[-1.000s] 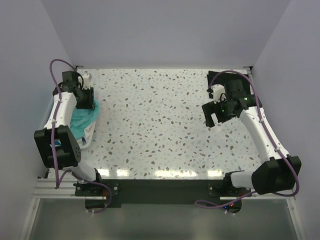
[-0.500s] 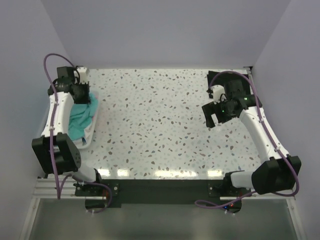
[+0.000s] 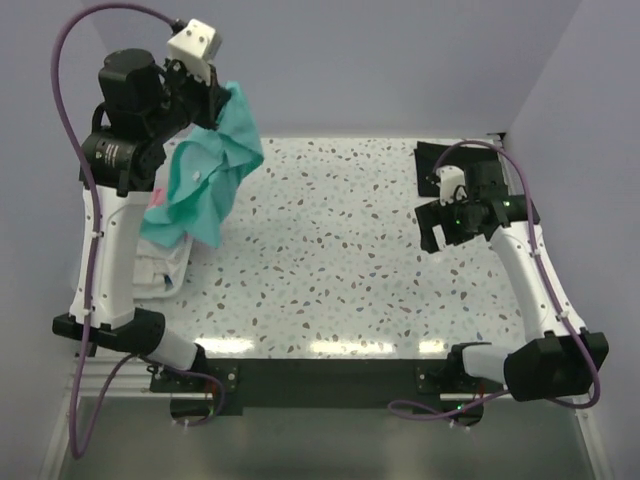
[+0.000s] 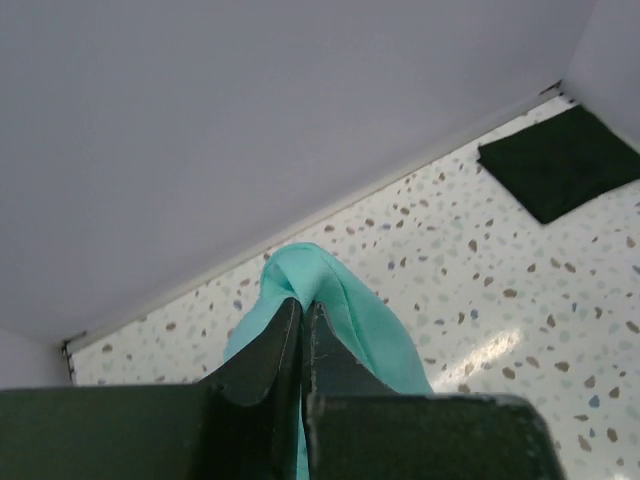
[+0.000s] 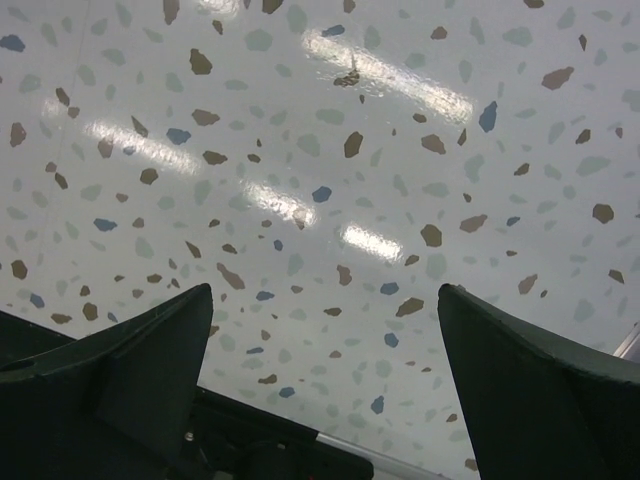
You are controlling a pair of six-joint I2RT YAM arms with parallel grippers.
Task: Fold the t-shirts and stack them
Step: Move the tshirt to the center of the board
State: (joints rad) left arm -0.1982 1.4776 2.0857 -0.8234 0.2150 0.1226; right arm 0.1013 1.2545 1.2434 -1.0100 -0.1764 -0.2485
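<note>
My left gripper (image 3: 214, 104) is raised high over the table's back left and is shut on a fold of the teal-green t-shirt (image 3: 205, 180). The shirt hangs from it in a crumpled drape, its lower end reaching the white basket (image 3: 165, 275). In the left wrist view the jaws (image 4: 303, 302) pinch the teal-green t-shirt (image 4: 345, 300) at its top fold. A folded black t-shirt (image 3: 430, 158) lies flat at the back right corner and also shows as the black t-shirt (image 4: 560, 165). My right gripper (image 3: 432, 236) hovers open over bare table near it; its jaws (image 5: 322, 300) hold nothing.
The white slatted basket stands at the table's left edge beside the left arm, with a bit of pink cloth (image 3: 157, 194) showing above it. Grey walls close in the back and both sides. The speckled tabletop (image 3: 330, 250) lies between the arms.
The left gripper shut on the teal-green t-shirt at the basket and rose high, drawing the shirt up and out. The right arm shifted only slightly.
</note>
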